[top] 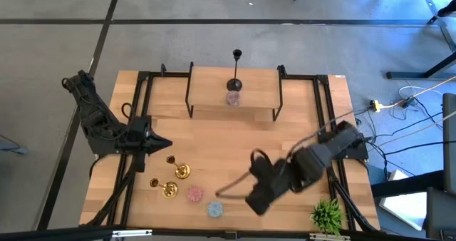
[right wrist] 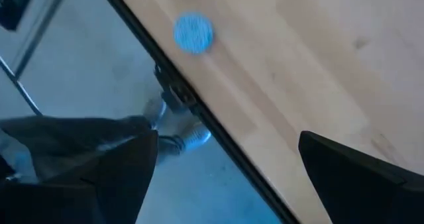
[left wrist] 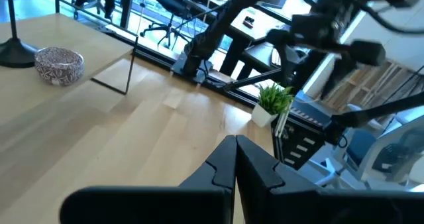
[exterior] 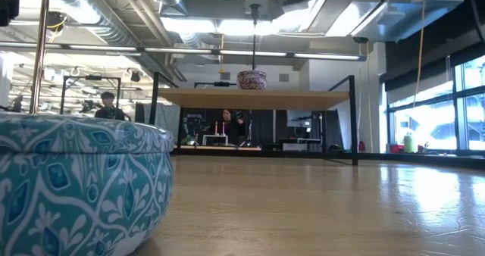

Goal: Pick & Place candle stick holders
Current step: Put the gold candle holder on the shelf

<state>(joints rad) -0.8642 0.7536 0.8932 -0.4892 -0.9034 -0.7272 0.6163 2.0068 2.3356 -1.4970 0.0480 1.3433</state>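
While the left tool [top: 162,142] sits shut and empty at the left side of the tabletop [top: 235,170], parked clear of the work, the right tool [top: 262,190] hangs with fingers spread wide and nothing between them, high over the near edge just beside the light blue holder [top: 214,209], likely lining up to grab it next. Pink holder [top: 195,193] sits next to the blue one; two gold sticks [top: 176,171] stand close by at near left. On the raised shelf [top: 234,113] at the far side, the black stick [top: 235,84] and the purple holder [top: 233,98] are touching or nearly so, apparently already placed. Blue holder looks squat, round, with a white pattern. Green plant [top: 326,214] at the near right corner is not involved.
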